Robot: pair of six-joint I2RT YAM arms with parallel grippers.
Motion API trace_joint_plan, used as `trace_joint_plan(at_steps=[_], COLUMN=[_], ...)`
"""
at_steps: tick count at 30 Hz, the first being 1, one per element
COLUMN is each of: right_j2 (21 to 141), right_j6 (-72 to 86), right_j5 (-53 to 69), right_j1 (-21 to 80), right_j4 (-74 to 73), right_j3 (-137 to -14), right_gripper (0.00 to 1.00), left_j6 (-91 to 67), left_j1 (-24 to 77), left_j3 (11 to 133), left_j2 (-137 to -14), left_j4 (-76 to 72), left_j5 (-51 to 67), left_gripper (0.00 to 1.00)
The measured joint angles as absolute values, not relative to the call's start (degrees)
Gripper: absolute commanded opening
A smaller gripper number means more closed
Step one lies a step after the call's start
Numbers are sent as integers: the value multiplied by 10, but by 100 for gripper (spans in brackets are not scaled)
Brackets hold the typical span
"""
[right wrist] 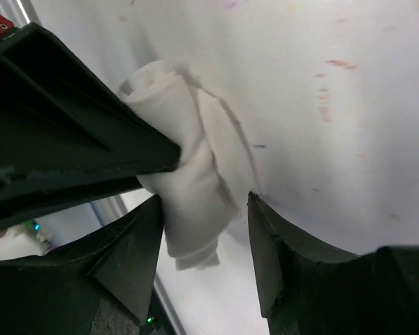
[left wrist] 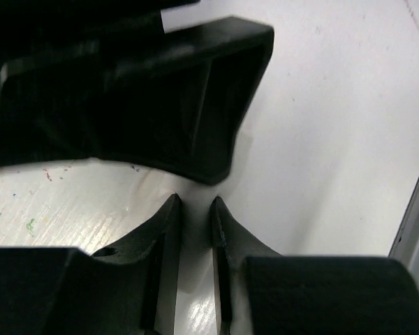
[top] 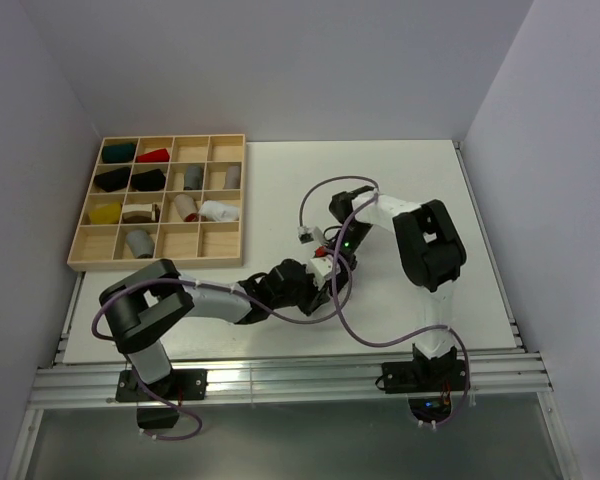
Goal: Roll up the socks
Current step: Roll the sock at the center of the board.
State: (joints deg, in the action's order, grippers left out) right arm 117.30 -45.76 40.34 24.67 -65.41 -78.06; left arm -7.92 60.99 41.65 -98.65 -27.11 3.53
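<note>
A white sock, rolled into a loose tube, lies on the white table just in front of the arm bases. My right gripper stands open astride it, with the sock against its left finger and a gap to the right one. My left gripper is nearly closed, and a strip of the white sock shows pinched between its fingers. One left finger presses the roll's side in the right wrist view. From above, the left gripper and the right gripper meet tip to tip and cover most of the sock.
A wooden tray of square compartments stands at the back left, holding several rolled cloth bundles in red, green, black, yellow, grey and white. A purple cable loops over the right arm. The table's front edge rail is close by.
</note>
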Motion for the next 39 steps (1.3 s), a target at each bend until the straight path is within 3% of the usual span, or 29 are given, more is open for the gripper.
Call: trace_joint_plan(at_steps=[11, 21, 28, 39], right_j2=[1092, 912, 748, 637], right_j6=[-437, -453, -485, -504], right_j5=[422, 438, 422, 335], right_j1=[161, 75, 89, 200], right_j4=[-566, -479, -393, -263], right_j3=[-747, -624, -485, -342], right_gripper=[59, 62, 65, 68], left_j6=[-133, -165, -173, -175], left_j1=[566, 522, 511, 500], left_j3=[408, 446, 478, 497], left_j2=[-999, -1033, -1061, -1084], left_j4=[-308, -292, -279, -279], left_j5=[95, 195, 243, 298], left_gripper=[0, 0, 0, 0])
